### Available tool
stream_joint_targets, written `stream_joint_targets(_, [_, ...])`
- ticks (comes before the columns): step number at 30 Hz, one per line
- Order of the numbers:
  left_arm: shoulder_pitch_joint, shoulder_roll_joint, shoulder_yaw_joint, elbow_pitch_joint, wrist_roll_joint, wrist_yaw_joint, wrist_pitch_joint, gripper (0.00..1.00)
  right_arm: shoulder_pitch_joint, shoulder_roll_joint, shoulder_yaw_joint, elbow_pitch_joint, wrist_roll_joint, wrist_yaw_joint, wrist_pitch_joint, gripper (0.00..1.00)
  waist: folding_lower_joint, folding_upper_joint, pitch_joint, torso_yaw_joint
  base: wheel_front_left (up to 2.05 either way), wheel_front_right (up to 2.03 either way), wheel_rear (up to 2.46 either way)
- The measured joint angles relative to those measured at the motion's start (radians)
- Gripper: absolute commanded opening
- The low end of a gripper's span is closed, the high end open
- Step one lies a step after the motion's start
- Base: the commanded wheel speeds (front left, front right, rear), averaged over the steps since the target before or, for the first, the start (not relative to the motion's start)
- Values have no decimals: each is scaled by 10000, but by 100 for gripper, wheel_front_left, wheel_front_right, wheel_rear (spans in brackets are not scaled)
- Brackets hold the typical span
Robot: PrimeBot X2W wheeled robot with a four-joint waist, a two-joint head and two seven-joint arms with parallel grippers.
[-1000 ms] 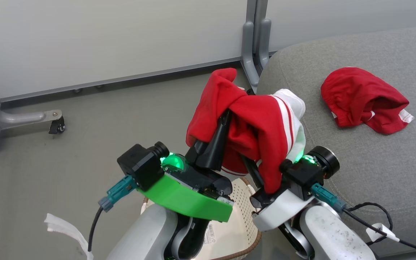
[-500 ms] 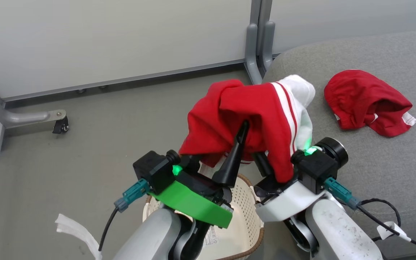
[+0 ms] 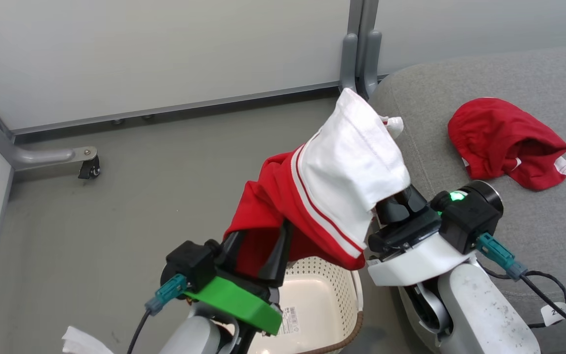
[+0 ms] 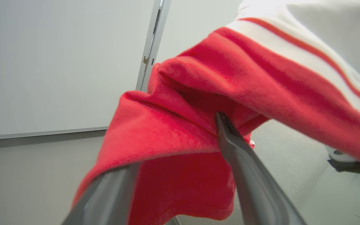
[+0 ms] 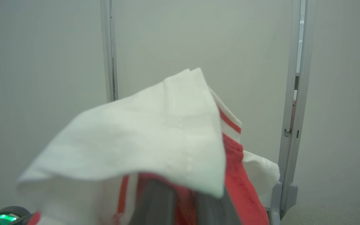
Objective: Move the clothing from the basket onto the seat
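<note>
The larger red garment [image 3: 312, 196], with white stripes and a white panel [image 5: 155, 147], hangs in the air above the basket [image 3: 322, 290]. My right gripper [image 3: 396, 209] is shut on it, its fingers buried under the white panel [image 3: 352, 167]. My left gripper [image 3: 261, 238] stands open below, its two fingers [image 4: 230, 147] spread and touching the red fabric [image 4: 180, 131] that drapes over them. The small red garment [image 3: 504, 142] lies crumpled on the grey seat [image 3: 484, 236] at the right.
A grey partition post [image 3: 359, 59] stands by the seat's far corner. A frame leg with a caster [image 3: 89, 169] lies on the grey floor at the left. A white scrap [image 3: 79, 341] and a tagged cable [image 3: 553, 312] are near the bottom edge.
My left gripper has opened, let go of the garment and sunk lower. The right gripper has lifted the garment, and its white panel now faces up. The camera has shifted a little.
</note>
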Motion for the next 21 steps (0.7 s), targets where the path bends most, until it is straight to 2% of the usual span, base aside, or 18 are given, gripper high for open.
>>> stream_joint_targets(10, [1099,142,2433,-67,945,-17,-2,100,403,-69,-928,-330,58,0,0,0,0,0,-10,306,0,0,0])
stream_joint_targets(17, [1641,50,3607,-276,1816,-79,-2,100,840,-230,-1480,-435,44,0,0,0,0,0,-17,678,0,0,0])
stream_joint_targets(21, [1987,21,4080,-161,1969,-121,-2,100,1073,-211,-1787,-481,38,0,0,0,0,0,-51,846,0,0,0])
